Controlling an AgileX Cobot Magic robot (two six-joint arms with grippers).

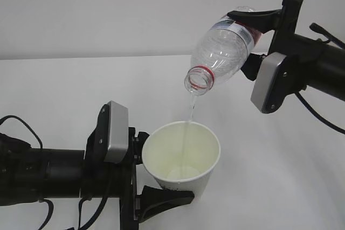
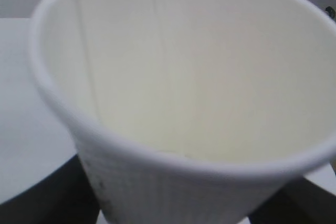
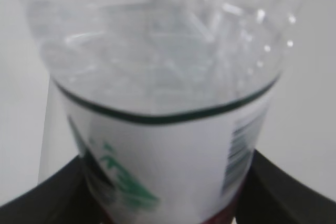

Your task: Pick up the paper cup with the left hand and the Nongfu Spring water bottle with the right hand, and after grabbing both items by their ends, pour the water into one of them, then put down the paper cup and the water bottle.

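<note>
Two grips active. Left hand (image 1: 153, 179) clamped on lower body of paper cup (image 1: 182, 157), cup held above table (image 1: 64, 90), mouth up, slightly tilted. Right hand (image 1: 249, 39) closed around base end of Nongfu Spring water bottle (image 1: 225, 47), bottle tipped neck-down directly over cup. Thin stream of water (image 1: 188, 112) running from uncapped mouth into cup; small pool at cup bottom.

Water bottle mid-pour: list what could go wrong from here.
The water falls as a thin stream from the tilted water bottle near the far rim of the paper cup; a small drift could spill onto the table. The left gripper squeezing the soft cup might buckle it as it fills.
</note>
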